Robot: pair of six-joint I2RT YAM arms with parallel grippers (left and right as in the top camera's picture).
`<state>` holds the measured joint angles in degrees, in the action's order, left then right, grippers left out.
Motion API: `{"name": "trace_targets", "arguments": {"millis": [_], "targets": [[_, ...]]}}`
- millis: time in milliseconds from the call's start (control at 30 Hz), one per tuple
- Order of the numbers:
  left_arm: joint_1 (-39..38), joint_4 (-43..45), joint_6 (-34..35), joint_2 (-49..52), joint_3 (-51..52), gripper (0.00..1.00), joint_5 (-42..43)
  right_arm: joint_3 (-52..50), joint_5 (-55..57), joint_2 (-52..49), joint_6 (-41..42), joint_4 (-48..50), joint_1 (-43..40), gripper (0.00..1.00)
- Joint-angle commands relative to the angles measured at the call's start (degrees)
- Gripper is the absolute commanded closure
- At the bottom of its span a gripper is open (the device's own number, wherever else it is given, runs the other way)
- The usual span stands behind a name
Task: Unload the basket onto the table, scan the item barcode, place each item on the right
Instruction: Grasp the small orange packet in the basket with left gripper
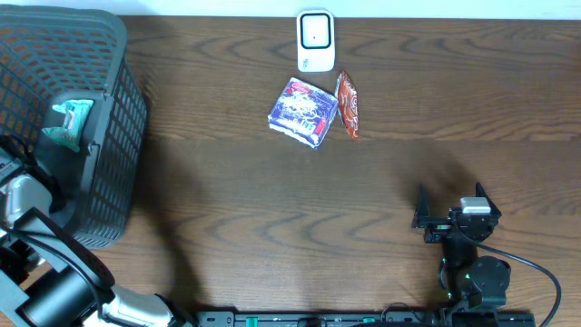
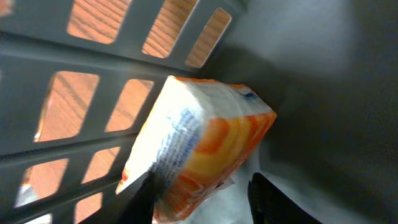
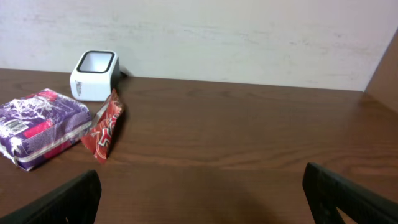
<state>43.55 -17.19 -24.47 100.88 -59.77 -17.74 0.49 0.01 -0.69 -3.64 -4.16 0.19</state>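
Nothing here can be read outright. The purple pack, lying at the far middle of the table, carries white and pink print and a small pale panel on its near end, all too small to make out. The red packet just to its right bears slanted white lettering that stays illegible. The white scanner beyond them shows no marking that can be read. In the basket at the left, the orange-and-white pack has lines of fine blue print along its white side, blurred beyond reading.
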Motion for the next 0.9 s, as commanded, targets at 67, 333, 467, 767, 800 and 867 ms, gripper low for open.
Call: {"name": "trace_targets", "arguments": {"millis": [67, 333, 467, 767, 800, 867], "targets": [[0.6, -0.5, -0.3, 1.8, -0.1, 0.81, 11.3, -0.2, 0.5, 0.3, -0.7, -0.1, -0.4, 0.01], [-0.9, -1.7, 2.9, -1.0, -0.1, 0.93, 12.5, -0.2, 0.5, 0.3, -0.7, -0.1, -0.4, 0.01], [-2.4, -1.6, 2.9, -4.7, -0.1, 0.93, 12.9, -0.2, 0.5, 0.3, -0.7, -0.1, -0.4, 0.01], [-3.1, -2.6, 3.0, -7.8, -0.1, 0.93, 18.6, -0.2, 0.5, 0.3, -0.7, -0.1, -0.4, 0.01], [-3.1, -2.4, 3.0, -7.9, -0.1, 0.93, 19.4, -0.2, 0.5, 0.3, -0.7, -0.1, -0.4, 0.01], [-3.1, -1.6, 4.9, -8.7, -0.1, 0.93, 19.9, -0.2, 0.5, 0.3, -0.7, -0.1, -0.4, 0.01]]}}
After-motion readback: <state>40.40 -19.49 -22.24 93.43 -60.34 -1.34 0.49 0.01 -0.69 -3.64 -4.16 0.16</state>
